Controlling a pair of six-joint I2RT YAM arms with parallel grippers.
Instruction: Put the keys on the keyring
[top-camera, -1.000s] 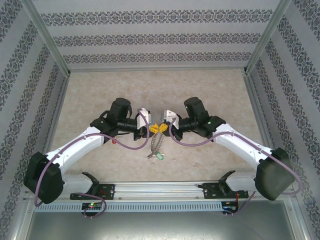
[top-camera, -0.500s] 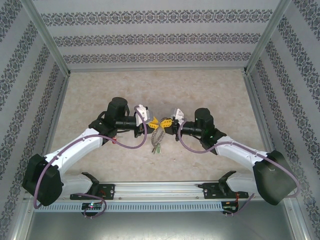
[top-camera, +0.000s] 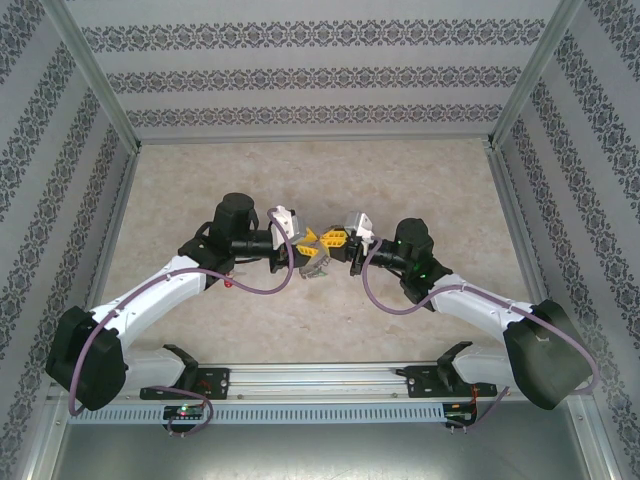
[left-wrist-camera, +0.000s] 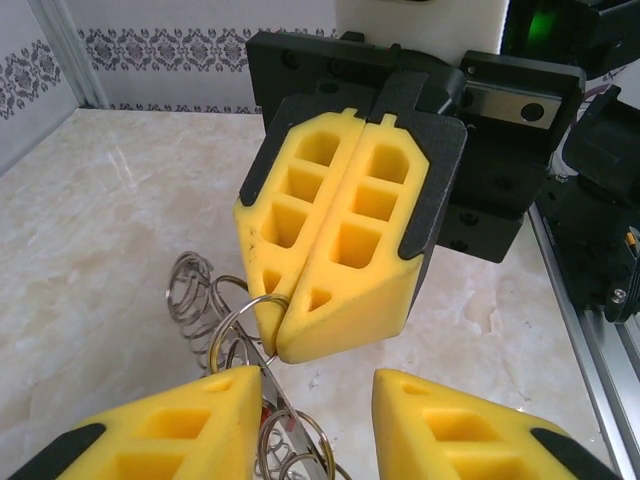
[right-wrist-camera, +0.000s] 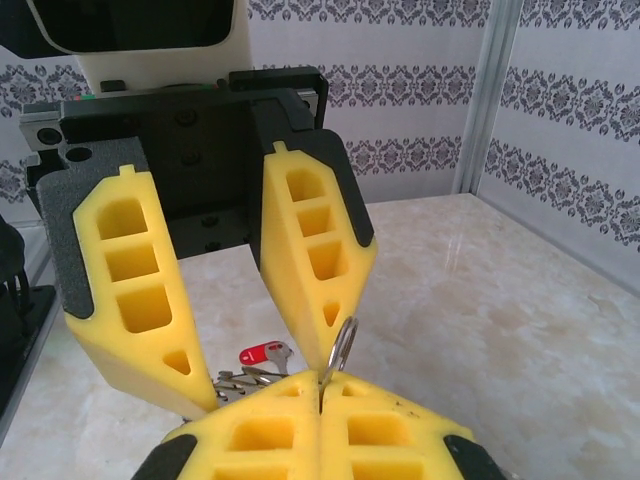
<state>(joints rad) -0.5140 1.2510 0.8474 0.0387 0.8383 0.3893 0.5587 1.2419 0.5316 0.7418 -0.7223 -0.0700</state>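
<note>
Marbled beige tabletop beneath the keyring, damask-papered walls around

The right end effector and left end effector wear matt yellow foam-like pads on black plastic, the keyring is shiny bare metal wire, the key has a glossy red plastic head, the counter looks like polished marble

Between left gripper, right gripper — keyring

No text to read
No letters, numbers or brand marks are readable on the keyring, the table or the patterned walls.
</note>
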